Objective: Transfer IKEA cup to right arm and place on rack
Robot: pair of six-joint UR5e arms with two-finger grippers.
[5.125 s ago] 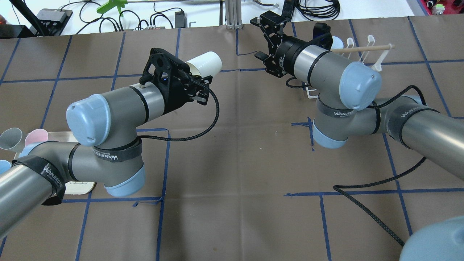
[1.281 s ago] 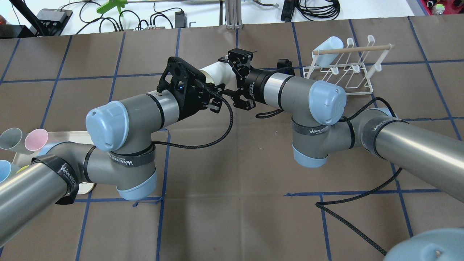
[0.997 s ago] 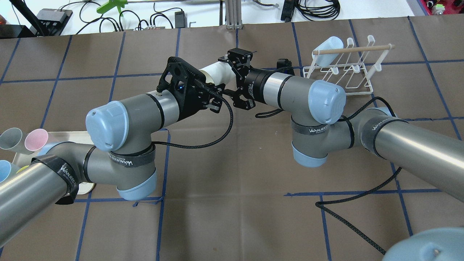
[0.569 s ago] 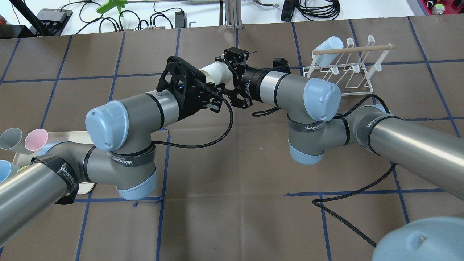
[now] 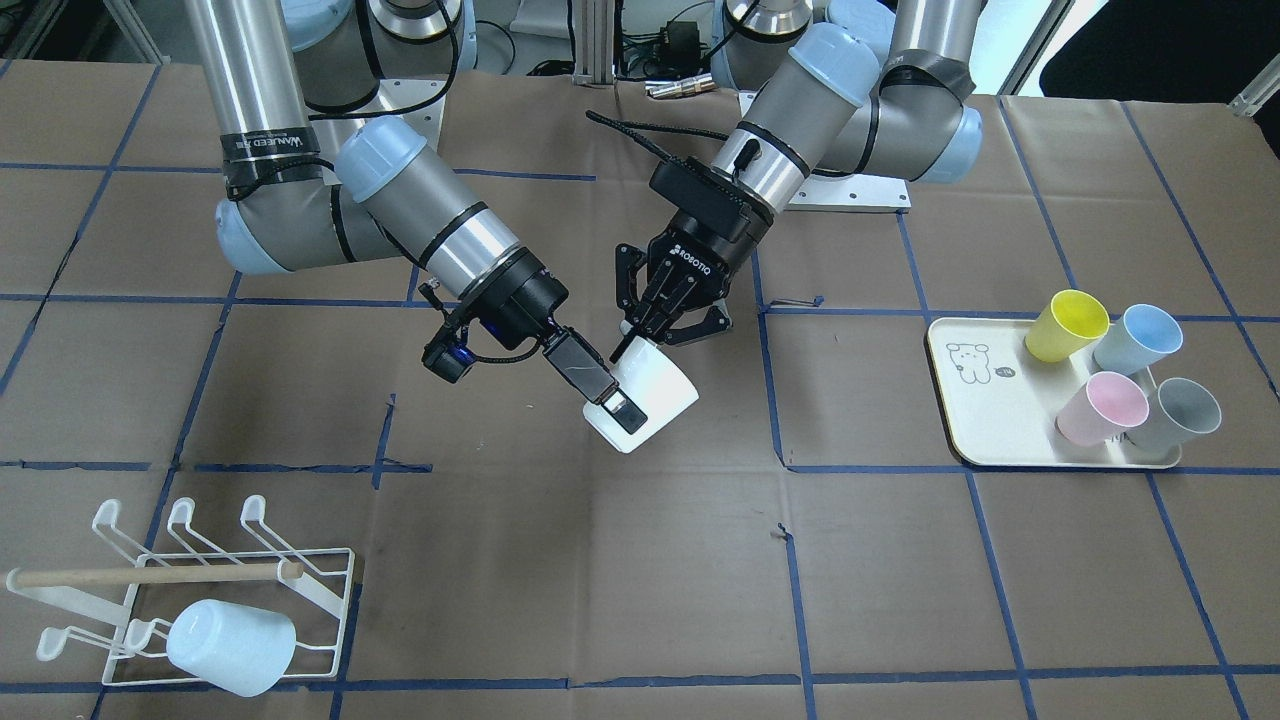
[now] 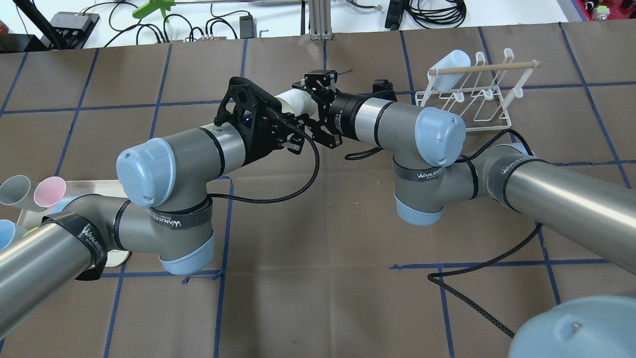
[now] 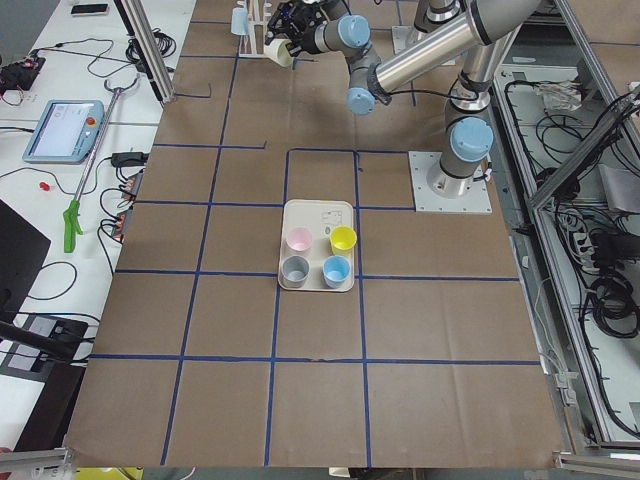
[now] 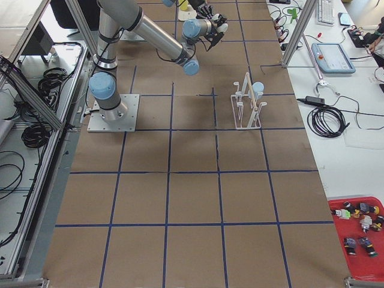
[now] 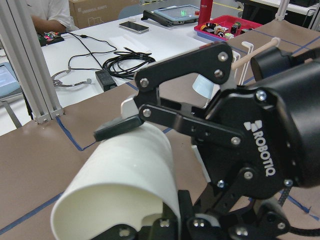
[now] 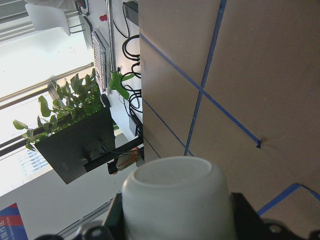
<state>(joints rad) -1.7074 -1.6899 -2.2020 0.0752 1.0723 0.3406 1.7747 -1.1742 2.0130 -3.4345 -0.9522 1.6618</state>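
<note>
A white cup hangs in the air over the table's middle. My left gripper is shut on its rim, mouth end toward the left arm. The cup also shows in the overhead view. My right gripper is open and straddles the cup's closed end. In the left wrist view one of its finger pads lies at the cup's upper side. The right wrist view shows the cup's base between the jaws. The white wire rack with a wooden dowel stands at the right arm's side.
A light-blue cup hangs on the rack. A cream tray with a bear drawing holds several coloured cups on the left arm's side. A black cable hangs in a loop from the right arm.
My right arm has swung away from the rack toward the left arm. Its open gripper has slid over the closed end of the white cup. The left arm holds still with the cup.
</note>
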